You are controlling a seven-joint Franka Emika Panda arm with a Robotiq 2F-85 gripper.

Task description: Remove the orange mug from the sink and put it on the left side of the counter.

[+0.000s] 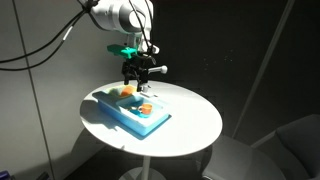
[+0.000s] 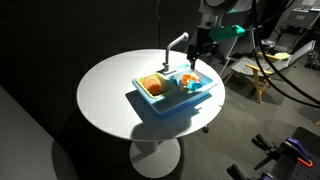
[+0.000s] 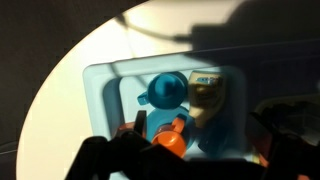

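Observation:
The orange mug (image 3: pixel 172 141) lies in the light-blue sink (image 3: pixel 118 95) of the blue toy unit, next to a blue mug (image 3: pixel 165 90). It also shows as a small orange-red spot in both exterior views (image 1: pixel 146 108) (image 2: pixel 186 79). The counter (image 1: pixel 122 112) (image 2: pixel 160 103) is the flat blue top around the basin. My gripper (image 1: pixel 139 74) (image 2: pixel 198 52) (image 3: pixel 200 155) hangs open a little above the unit, over the mug, with its dark fingers on either side of it and touching nothing.
A paler yellow-orange item (image 1: pixel 128 90) (image 2: pixel 150 84) sits at one end of the unit. A beige item (image 3: pixel 208 95) lies beside the blue mug. The curved grey-white faucet (image 2: pixel 176 42) stands at the unit's edge. The unit rests on a round white table (image 1: pixel 190 125) (image 2: pixel 105 95).

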